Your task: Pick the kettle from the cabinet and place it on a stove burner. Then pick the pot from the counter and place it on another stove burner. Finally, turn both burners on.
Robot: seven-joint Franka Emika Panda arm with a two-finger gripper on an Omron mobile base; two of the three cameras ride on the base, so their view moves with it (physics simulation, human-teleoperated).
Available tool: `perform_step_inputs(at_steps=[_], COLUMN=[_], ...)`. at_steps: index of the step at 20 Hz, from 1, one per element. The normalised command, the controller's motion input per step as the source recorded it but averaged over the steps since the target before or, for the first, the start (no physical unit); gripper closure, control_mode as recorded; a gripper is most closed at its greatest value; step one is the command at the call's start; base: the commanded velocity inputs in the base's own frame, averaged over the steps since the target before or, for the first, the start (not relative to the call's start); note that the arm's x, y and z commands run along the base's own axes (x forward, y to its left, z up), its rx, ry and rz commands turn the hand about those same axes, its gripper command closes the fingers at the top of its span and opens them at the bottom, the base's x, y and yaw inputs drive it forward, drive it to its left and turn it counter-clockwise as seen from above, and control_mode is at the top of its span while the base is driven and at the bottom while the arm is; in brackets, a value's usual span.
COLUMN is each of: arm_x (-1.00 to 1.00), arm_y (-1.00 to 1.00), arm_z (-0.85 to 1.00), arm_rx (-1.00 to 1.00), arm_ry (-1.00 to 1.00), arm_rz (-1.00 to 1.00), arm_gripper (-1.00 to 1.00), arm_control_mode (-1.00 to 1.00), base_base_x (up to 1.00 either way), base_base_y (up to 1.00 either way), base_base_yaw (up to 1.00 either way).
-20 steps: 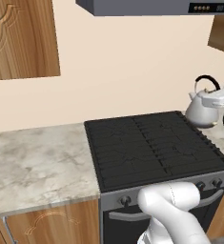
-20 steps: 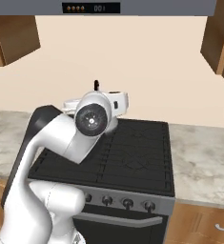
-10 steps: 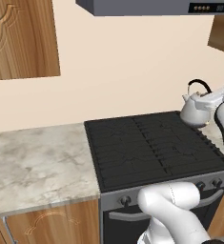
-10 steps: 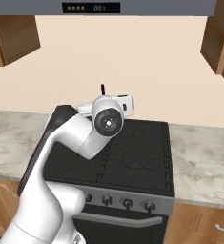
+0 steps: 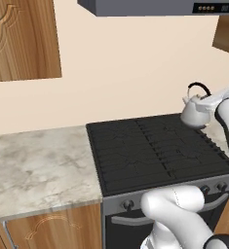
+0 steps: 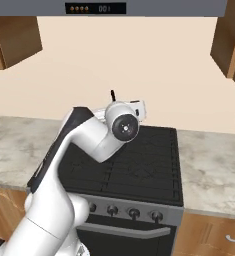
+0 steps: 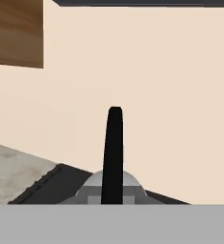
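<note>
Claw clenched on the kettle (image 5: 196, 111), held above the stove burners' (image 5: 155, 148) back right corner. I'd lower level onto one grate, then let go.

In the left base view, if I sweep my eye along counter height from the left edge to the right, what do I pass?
Counter → stove burners → kettle, carried above the stove's far right corner.

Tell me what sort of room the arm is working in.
A rendered home kitchen: a black cooktop with ridged grates and knobs, a pale marbled stone counter over wooden drawers, and a small silver-grey kettle carried above the stove.
</note>
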Motion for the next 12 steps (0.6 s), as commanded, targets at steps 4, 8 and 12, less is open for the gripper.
perform_step_inputs(at_steps=[4, 8, 12], arm_x=[0.25, 0.23, 0.24], arm_y=[-0.06, -0.03, -0.11], arm_z=[-0.22, -0.25, -0.2], arm_rx=[0.0, 0.0, 0.0], arm_ry=[0.0, 0.0, 0.0], arm_rz=[0.04, 0.05, 0.05], arm_gripper=[1.0, 1.0, 1.0], arm_control_mode=[-1.0, -1.0, -1.0], base_base_x=[0.0, 0.0, 0.0], base_base_y=[0.0, 0.0, 0.0], base_base_yaw=[0.0, 0.0, 0.0])
